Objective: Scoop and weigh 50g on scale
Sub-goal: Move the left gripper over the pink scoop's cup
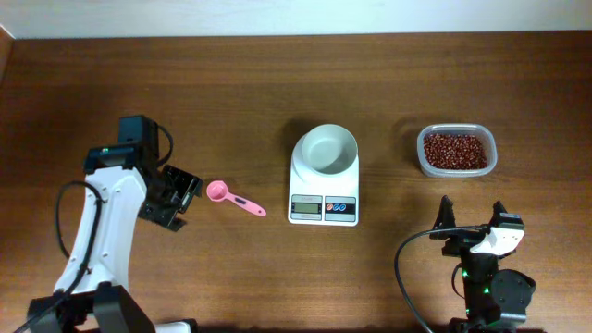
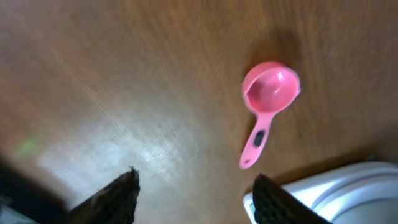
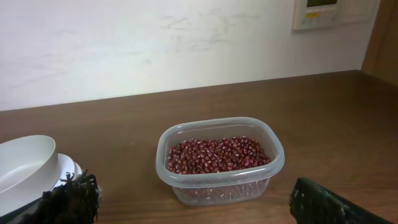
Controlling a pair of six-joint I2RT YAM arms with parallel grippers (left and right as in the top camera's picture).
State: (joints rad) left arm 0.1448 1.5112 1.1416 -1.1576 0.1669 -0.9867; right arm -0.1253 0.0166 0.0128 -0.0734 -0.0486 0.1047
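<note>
The white scale (image 1: 324, 196) stands mid-table with an empty round bowl (image 1: 329, 150) on it. Dark red-brown beans (image 1: 454, 150) fill a clear tub (image 1: 422, 159) to its right. A pink scoop (image 1: 233, 199) lies flat on the table left of the scale. My left gripper (image 1: 178, 200) hovers just left of the scoop, open and empty. In the left wrist view the scoop (image 2: 268, 93) lies ahead of the left gripper (image 2: 196, 186), with the scale's corner (image 2: 354, 186) at lower right. My right gripper (image 1: 473, 215) is open near the front edge, facing the beans (image 3: 217, 154) and tub (image 3: 186, 134).
Dark wooden table (image 1: 231, 83) all round. A white wall (image 3: 155, 43) rises behind the table's far edge in the right wrist view. Black cables (image 1: 407, 268) loop beside the right arm's base.
</note>
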